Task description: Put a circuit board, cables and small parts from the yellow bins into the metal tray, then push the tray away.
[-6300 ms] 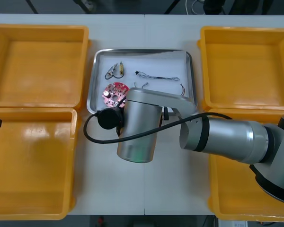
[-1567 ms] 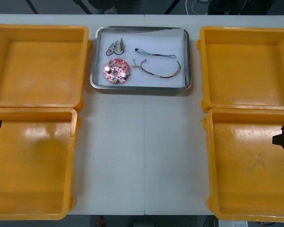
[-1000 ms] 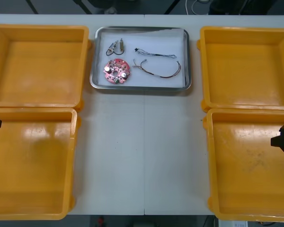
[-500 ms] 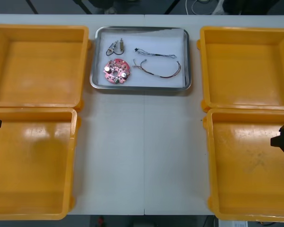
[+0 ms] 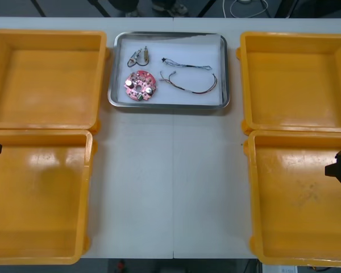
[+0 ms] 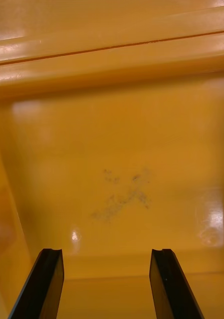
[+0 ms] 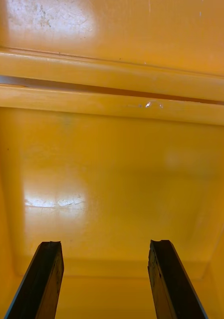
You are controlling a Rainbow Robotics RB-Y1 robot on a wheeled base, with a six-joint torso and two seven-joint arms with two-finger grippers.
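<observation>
Light table (image 5: 170, 187), metal tray (image 5: 168, 106) beyond left fingers (image 7: 47, 279) and right fingers (image 6: 47, 284), both apart over yellow bins (image 5: 40, 199)

Bright, even light from above falls on the bench (image 5: 170, 187). Shadows are thin and soft: one runs along the near rim of the metal tray (image 5: 167, 106), and others lie under the lips of the yellow bins (image 5: 45, 32). The tray's rim glints. Just ahead of the left claw (image 7: 104, 244), a white streak of glare crosses the bin floor, and a broader bright patch lies on the farther bin beyond the two rims. Close ahead of the right claw (image 6: 107, 251), two small glare spots lie on the bin floor, and the bin wall at one side of the claw is in shade.
</observation>
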